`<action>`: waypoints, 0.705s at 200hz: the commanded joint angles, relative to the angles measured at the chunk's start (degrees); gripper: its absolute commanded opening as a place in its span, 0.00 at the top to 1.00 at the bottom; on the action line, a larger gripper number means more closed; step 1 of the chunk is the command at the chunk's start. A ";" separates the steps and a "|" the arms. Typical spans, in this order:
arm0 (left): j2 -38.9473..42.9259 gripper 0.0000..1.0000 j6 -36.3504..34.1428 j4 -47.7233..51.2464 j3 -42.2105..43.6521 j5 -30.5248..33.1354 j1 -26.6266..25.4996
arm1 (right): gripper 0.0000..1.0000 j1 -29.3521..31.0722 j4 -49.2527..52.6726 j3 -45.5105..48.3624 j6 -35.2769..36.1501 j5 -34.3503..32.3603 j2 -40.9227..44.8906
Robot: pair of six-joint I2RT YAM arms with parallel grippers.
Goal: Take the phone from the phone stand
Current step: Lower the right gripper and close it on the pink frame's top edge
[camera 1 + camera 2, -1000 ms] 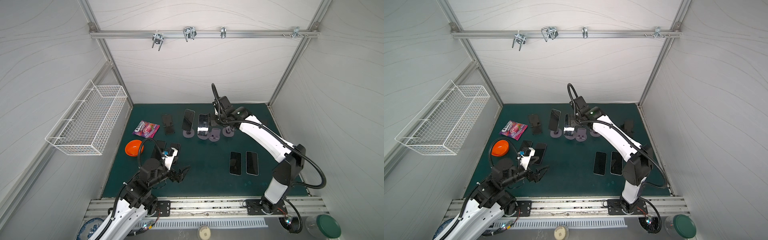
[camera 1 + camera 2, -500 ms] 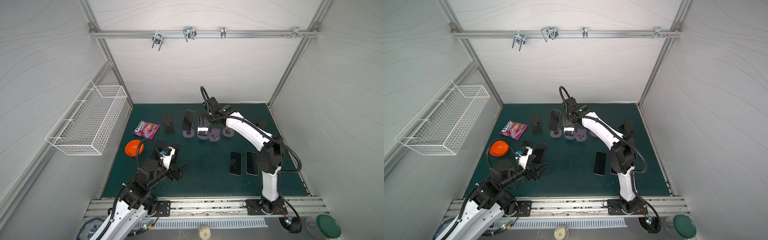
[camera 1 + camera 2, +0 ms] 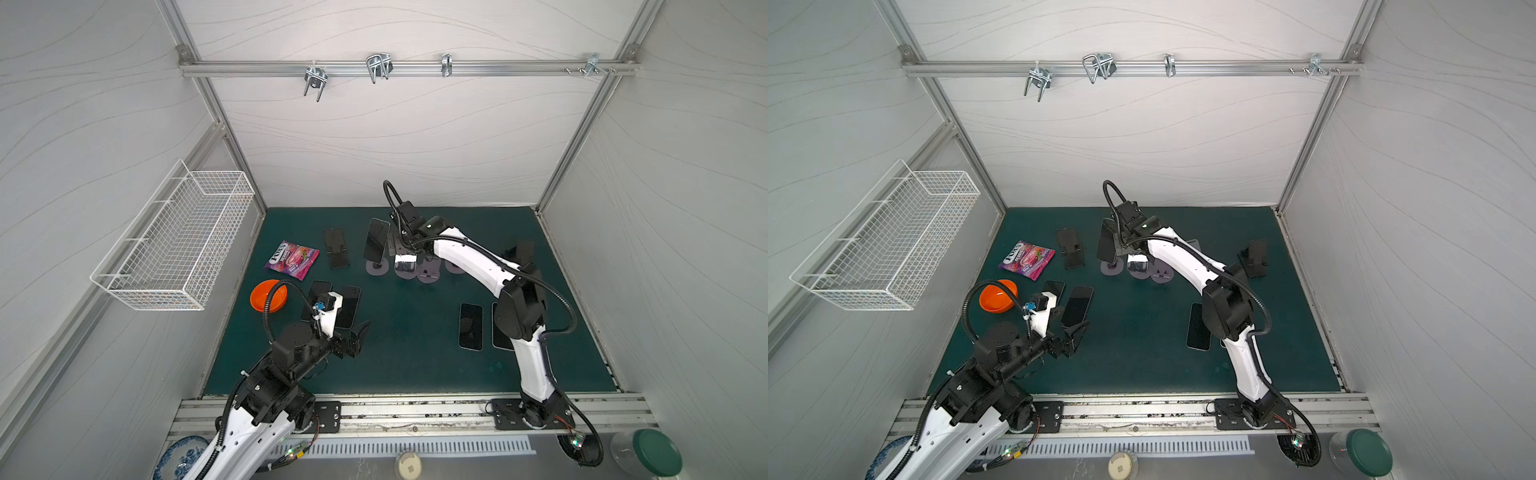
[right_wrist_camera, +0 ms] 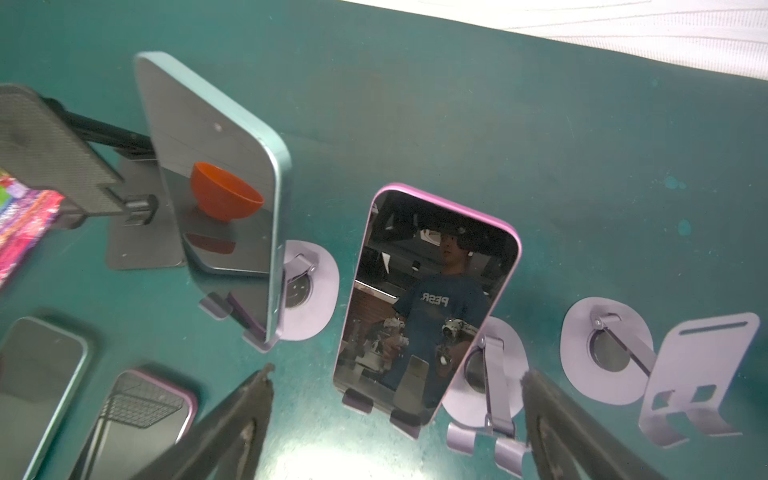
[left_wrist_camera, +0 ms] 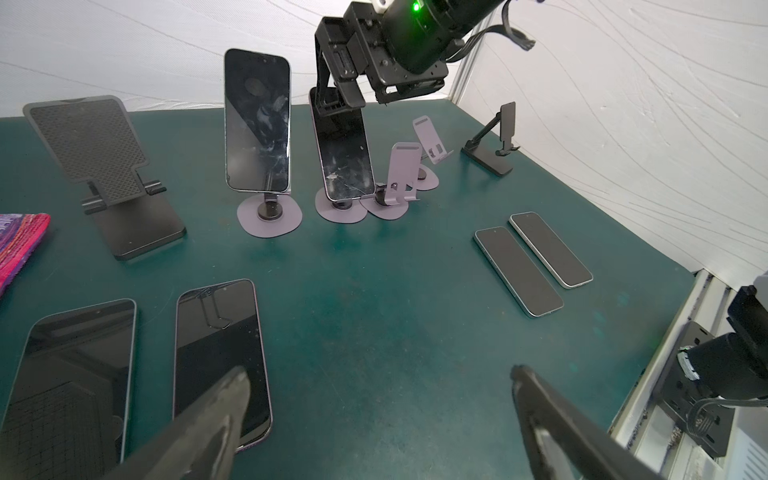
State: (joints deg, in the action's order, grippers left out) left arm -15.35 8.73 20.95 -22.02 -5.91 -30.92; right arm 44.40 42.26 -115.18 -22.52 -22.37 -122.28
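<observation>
In both top views, the right hand (image 3: 402, 249) hangs spread over a pink-rimmed phone (image 3: 405, 264) propped in its lilac stand (image 3: 405, 273) at the far middle of the table (image 3: 415, 365). The left hand (image 3: 356, 337), released and empty, hovers near left. The left wrist view shows the phone (image 5: 345, 158) seated in the stand, not yet lifted. The right wrist view shows both fingers (image 4: 232, 419) flanking it, clear of its edges. Grasp and lift, it seems, are yet to come.

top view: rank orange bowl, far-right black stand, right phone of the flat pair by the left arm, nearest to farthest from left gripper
1. flat phone, just beyond the left gripper.
2. orange bowl, farther off to the left.
3. black stand, far right near the back.
</observation>
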 commanded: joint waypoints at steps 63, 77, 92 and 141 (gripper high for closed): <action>0.30 0.01 -0.43 -0.05 -0.55 1.73 -0.29 | 0.01 0.57 -0.08 -6.67 -0.81 -3.97 -6.26; 0.48 0.01 -0.47 0.05 -0.59 2.03 -0.29 | 0.01 0.67 0.17 -7.32 -1.18 -4.50 -6.95; 0.58 0.01 -0.46 0.06 -0.56 2.23 -0.29 | 0.01 0.75 0.44 -7.69 -1.80 -4.98 -7.48; 0.62 0.01 -0.71 0.03 -0.58 2.48 -0.29 | 0.01 0.77 0.88 -7.91 -3.35 -6.37 -8.19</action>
State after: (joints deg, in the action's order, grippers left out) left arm -15.35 8.73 21.67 -22.02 -4.38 -30.94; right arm 44.66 42.02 -121.75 -24.23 -26.83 -129.12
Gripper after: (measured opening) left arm 0.990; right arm 0.989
